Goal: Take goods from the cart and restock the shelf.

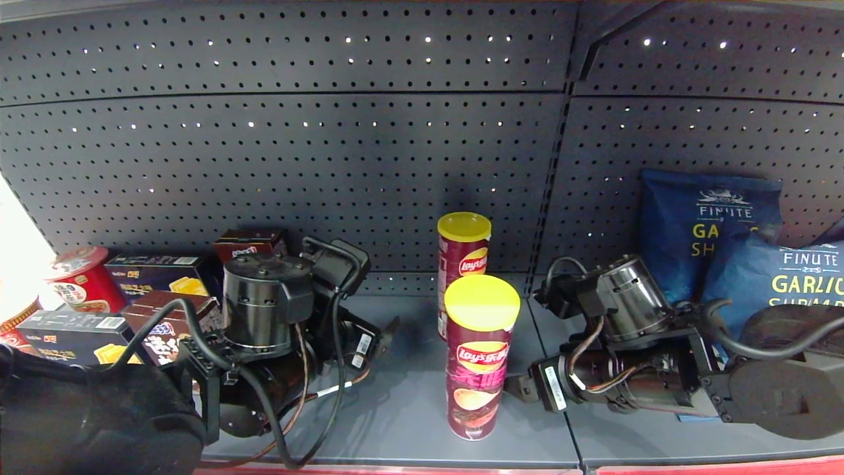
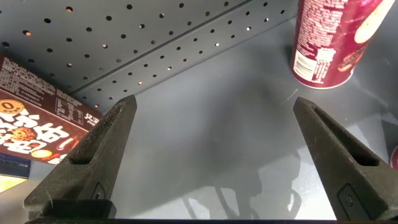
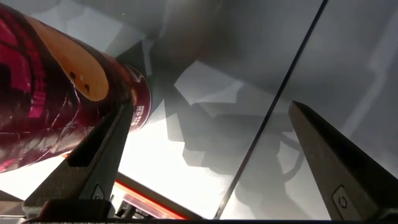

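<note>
Rear can [image 1: 463, 245] half hidden behind front can [image 1: 480, 359]; blue bag [image 1: 801, 284] cut by edge.

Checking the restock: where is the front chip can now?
Head view: the front chip can stands upright on the shelf, centre, before the rear can, right gripper on its right.

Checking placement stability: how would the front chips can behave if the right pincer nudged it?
The front chips can stands tall and narrow on the smooth shelf, so a high nudge would probably tip it; once down, its round body would likely roll. It looks stiff, with a glossy wall, so the open right pincer might slip.
</note>
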{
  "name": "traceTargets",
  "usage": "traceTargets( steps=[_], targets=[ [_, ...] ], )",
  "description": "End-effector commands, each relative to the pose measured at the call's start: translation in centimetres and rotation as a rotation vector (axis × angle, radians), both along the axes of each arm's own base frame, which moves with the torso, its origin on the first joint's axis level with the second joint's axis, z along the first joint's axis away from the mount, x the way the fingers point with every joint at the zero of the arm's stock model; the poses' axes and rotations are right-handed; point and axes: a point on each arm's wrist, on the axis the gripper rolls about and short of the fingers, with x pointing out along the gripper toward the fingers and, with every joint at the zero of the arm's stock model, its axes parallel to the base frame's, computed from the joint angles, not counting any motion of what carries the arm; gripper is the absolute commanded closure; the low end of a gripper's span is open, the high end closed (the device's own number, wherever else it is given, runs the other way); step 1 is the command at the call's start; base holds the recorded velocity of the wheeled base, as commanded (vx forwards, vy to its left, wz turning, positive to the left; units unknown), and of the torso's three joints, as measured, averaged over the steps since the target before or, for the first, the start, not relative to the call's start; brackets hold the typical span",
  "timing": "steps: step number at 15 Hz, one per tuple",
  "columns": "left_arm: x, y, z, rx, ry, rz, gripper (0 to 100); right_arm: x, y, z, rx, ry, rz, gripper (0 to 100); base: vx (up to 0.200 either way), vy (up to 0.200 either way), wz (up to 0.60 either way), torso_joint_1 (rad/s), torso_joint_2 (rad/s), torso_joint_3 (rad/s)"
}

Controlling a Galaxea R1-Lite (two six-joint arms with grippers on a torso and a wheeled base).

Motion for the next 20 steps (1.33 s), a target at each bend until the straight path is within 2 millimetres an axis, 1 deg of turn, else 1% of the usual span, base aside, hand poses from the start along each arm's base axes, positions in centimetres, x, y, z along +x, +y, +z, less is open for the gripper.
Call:
traceTargets(
  steps=[1,20],
  targets=[
    [-0.02,0.00,-0.06,0.002,0.002,0.000,0,-0.04,0.12,-0.08,-0.002,0.003,0.004,0,0.000,0.000,0.00,0.000,0.00,0.000],
    [-0.08,0.04,-0.17,0.007,0.005,-0.001,0,-0.02,0.50,-0.24,-0.006,0.004,0.011,0,0.000,0.000,0.00,0.000,0.00,0.000]
  ],
)
